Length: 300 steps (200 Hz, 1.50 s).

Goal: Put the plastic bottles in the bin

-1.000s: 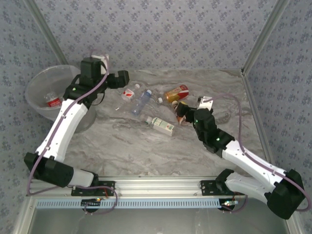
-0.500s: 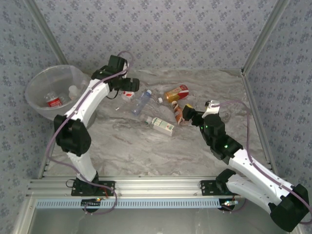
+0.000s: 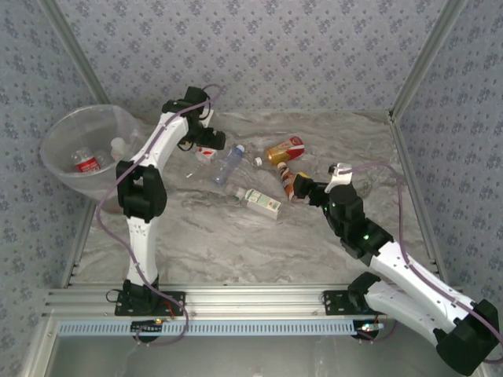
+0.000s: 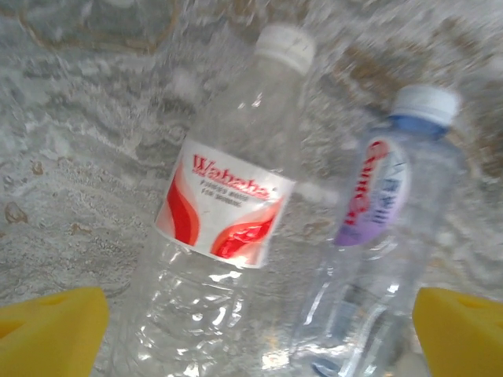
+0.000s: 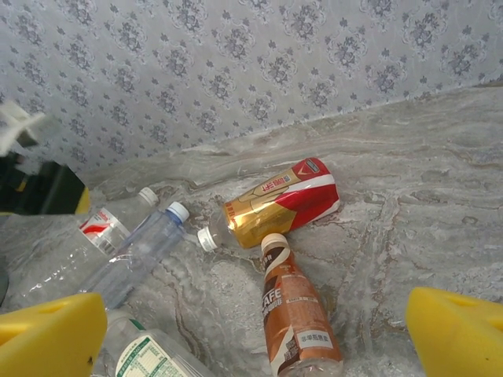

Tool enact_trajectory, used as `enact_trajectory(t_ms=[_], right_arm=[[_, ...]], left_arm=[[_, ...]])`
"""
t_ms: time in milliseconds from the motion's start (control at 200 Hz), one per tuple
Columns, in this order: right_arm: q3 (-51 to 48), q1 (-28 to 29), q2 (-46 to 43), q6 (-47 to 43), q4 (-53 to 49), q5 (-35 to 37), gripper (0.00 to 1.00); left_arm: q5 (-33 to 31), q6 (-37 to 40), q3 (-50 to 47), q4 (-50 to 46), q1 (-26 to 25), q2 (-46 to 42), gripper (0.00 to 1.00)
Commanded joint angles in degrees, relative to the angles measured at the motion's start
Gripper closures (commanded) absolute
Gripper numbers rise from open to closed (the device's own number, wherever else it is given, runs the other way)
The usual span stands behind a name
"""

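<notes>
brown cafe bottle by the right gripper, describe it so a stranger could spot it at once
Start at the marble table, a little right of the middle, where the right gripper points. Just in front of it lies the brown cafe bottle, its cap toward the fatter red-and-gold bottle. It alone is slim and orange-brown all over.

The clear bottle (image 4: 228, 216) bears a red-white label (image 4: 225, 206).

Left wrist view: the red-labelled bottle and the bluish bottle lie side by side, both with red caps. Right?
No. The left wrist view shows white caps on both; the red-labelled bottle and the bluish bottle do lie side by side.
</notes>
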Motion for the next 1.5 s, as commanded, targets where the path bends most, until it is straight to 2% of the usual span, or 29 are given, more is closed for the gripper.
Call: enact_trajectory(t_ms=[0,140,290,565,695,830,1059,1494], right_arm=[[1.0,-0.2,-2.1,-1.3,-0.8,-1.0,0.0],[0.6,-0.3,-3.0,-1.0,-1.6,-1.2,0.0],[0.4,-0.3,-3.8,-0.6,-2.2,-1.9,0.0],[0.3,-0.3,-4.7,-0.5,-2.1,-2.0,0.0],[0.2,-0.2,-4.7,-0.1,-2.4,-2.1,0.0],[0.2,-0.3,-4.7,0.5,-2.3,-2.2,0.0],[0.2,-0.2,-4.8,0.7,-3.1,-2.2,0.0],[0.0,-0.3,-4.8,0.6,-3.3,-1.7,0.0]], left_arm=[[1.1,3.2,1.6,-3.4,1.3,2.0,0.01],[1.5,7.0,0.1,-1.5,1.8,3.4,0.01],[1.9,10.9,-0.9,0.3,2.3,5.4,0.08],[2.4,14.4,2.4,-2.3,2.5,10.8,0.12],[3.4,14.7,5.0,-3.4,2.6,13.5,0.22],[3.2,15.3,5.3,-1.4,2.6,14.8,0.25],[2.8,15.0,7.0,-1.2,2.7,15.5,0.36],[3.1,10.3,6.8,-1.4,2.7,10.7,0.45]])
